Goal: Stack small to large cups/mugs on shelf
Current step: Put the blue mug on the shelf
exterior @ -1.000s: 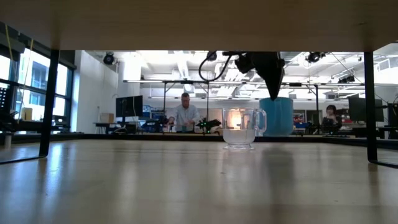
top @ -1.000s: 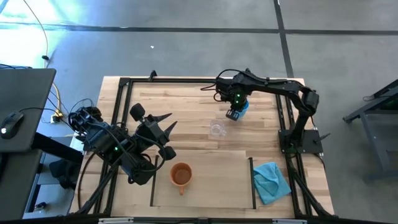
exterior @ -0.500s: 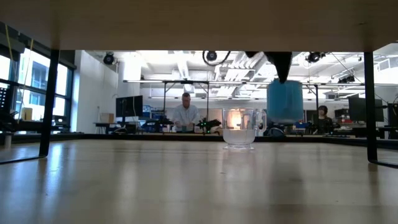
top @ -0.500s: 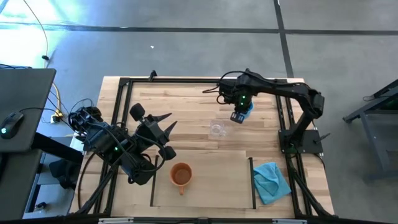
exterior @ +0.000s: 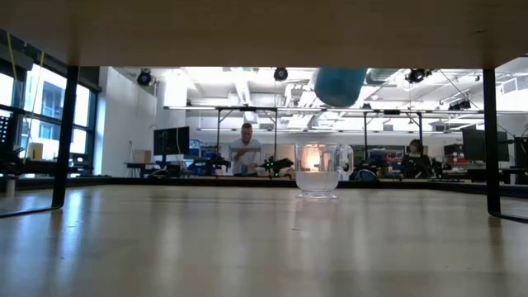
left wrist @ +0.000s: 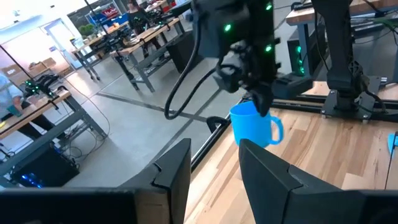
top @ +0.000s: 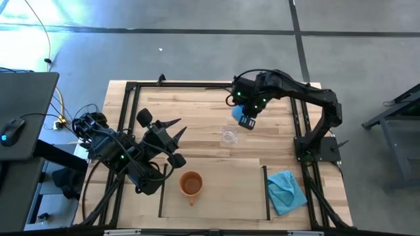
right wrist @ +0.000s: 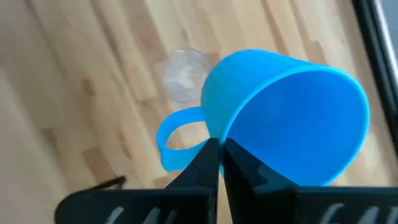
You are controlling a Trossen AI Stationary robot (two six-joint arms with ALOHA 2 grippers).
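Note:
My right gripper [right wrist: 214, 163] hangs over the far right part of the table, shut on the bright blue mug [top: 237, 113], which is in the air [exterior: 338, 85] and also shows in the left wrist view [left wrist: 252, 124]. The clear glass cup [top: 229, 136] stands on its base on the tabletop [exterior: 322, 169], just nearer than the mug. The orange mug [top: 191, 184] stands on the left part of the shelf [top: 226, 200]. My left gripper [left wrist: 214, 171] waits open at the table's left side [top: 178, 142], its fingers pointing toward the glass cup. My right gripper pinches the blue mug's rim [right wrist: 229, 138] right beside the handle [right wrist: 171, 134], one finger inside the mug and one outside. The fingers come from above, pointing down. The mug hangs below them, lifted clear of the table and somewhat tilted.
A teal cloth [top: 287, 191] lies at the near right, beyond the shelf's right black strip [top: 266, 193]. A black metal frame [top: 131, 88] runs round the table's edges. Bare tabletop lies between the glass cup and the shelf. People sit at benches in the room behind [exterior: 245, 153].
My right gripper has risen with the blue mug and carried it toward the table's left. The mug stood on the table beside the glass cup a second ago; now it is lifted clear, well above the cup, and tipped. The gripper has stayed shut on it.

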